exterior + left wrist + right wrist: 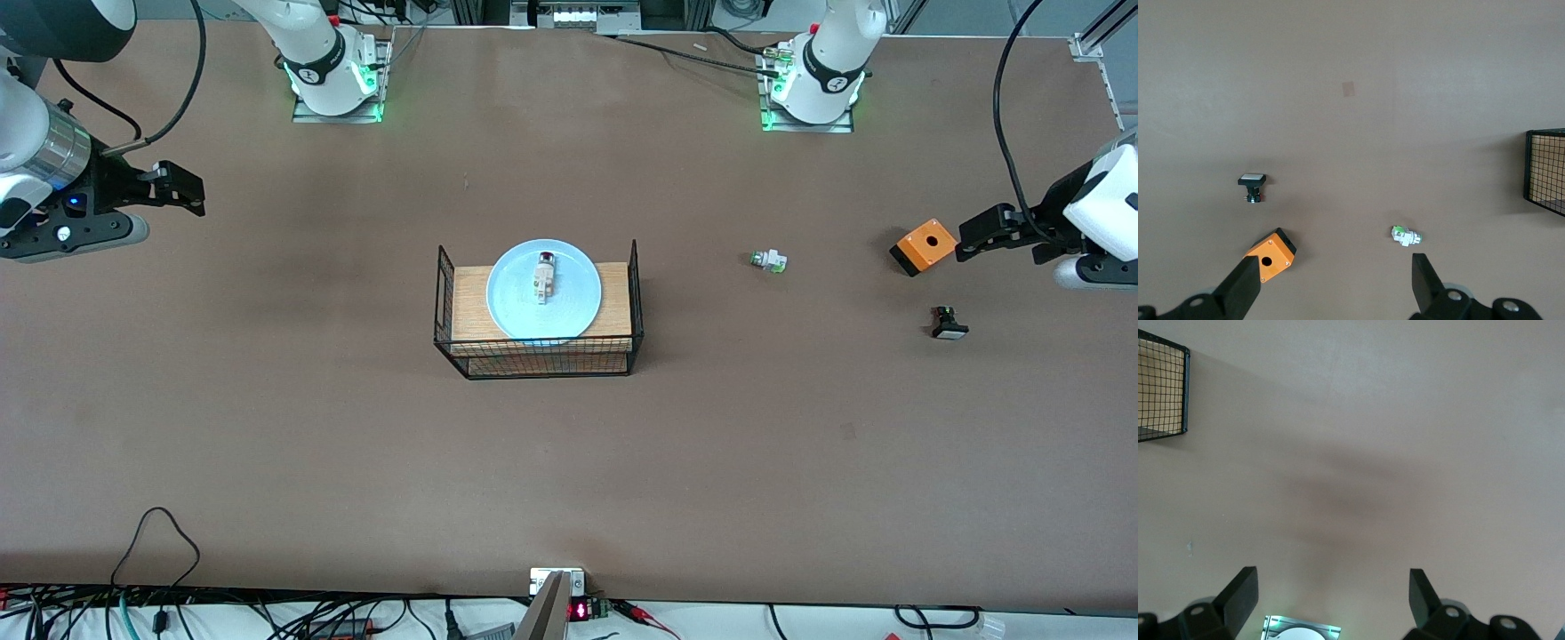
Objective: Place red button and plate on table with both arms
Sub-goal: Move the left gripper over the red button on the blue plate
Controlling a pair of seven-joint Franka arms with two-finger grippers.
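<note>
The light blue plate [514, 298] lies on the wooden-topped black wire basket [538, 356] in the middle of the brown table [311, 427]. The red button [544, 276] lies on the plate, its dark red cap toward the robots' bases. My right gripper [188, 191] is open and empty, up over bare table toward the right arm's end; it also shows in the right wrist view [1331, 597]. My left gripper [973, 236] is open and empty at the left arm's end, high above the table, only appearing beside an orange box [925, 246] that lies on it; it also shows in the left wrist view [1331, 287].
A whitish part with a green cap [769, 260] [1406, 235] lies between the basket and the orange box [1270, 254]. A black-and-white button [948, 324] [1253, 186] lies nearer the front camera than the box. A basket corner shows in both wrist views [1546, 170] [1161, 387].
</note>
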